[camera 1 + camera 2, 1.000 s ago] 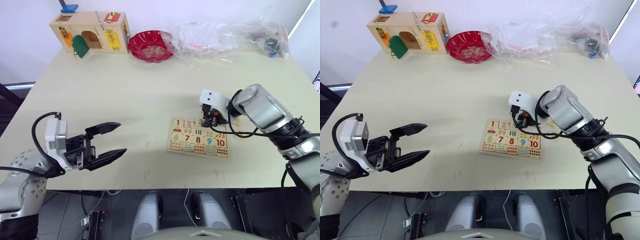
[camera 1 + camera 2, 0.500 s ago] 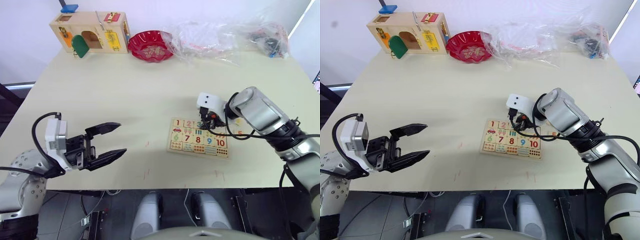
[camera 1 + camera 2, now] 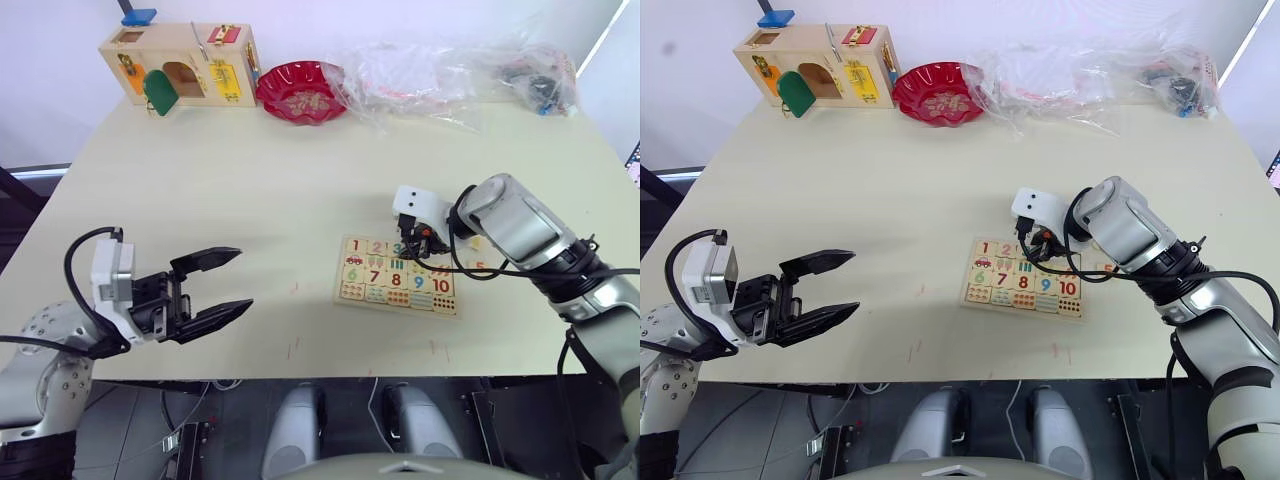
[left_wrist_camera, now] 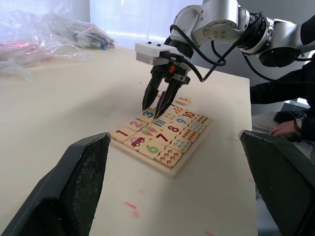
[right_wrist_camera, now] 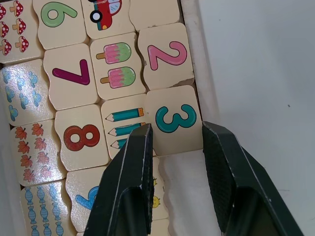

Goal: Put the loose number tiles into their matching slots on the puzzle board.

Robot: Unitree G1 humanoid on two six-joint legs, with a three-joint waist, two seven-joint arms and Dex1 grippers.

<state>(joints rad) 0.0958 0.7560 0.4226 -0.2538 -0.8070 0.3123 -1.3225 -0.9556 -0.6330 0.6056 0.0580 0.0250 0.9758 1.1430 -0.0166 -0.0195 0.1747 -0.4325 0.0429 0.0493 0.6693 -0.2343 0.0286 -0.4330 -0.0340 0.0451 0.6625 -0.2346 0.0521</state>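
Puzzle board (image 3: 398,276) lies flat on the cream table (image 3: 250,190), and all positions below are given relative to it. In its top row, the red 1 tile (image 3: 357,246) and the pink 2 tile (image 5: 166,54) sit in their recesses, and the teal 3 tile (image 5: 174,119) lies next to the 2. The right gripper (image 4: 158,103) points down at the board's top row; in the right wrist view its two black fingers (image 5: 129,184) are parted, one on each side of the 3 tile. Whether they touch the tile's edges cannot be told. The orange 5 tile (image 4: 182,101) lies loose on the table, just off the board's top right corner. Rows of picture tiles and of numerals 6 to 10 fill the lower part of the board. The left gripper (image 3: 220,285) hovers well to the left of the board, above the table's near edge, its fingers spread wide with nothing between them. Far beyond the board, along the table's back edge, stand a wooden latch box (image 3: 180,60), a red bowl (image 3: 301,90) and clear plastic bags (image 3: 450,70).
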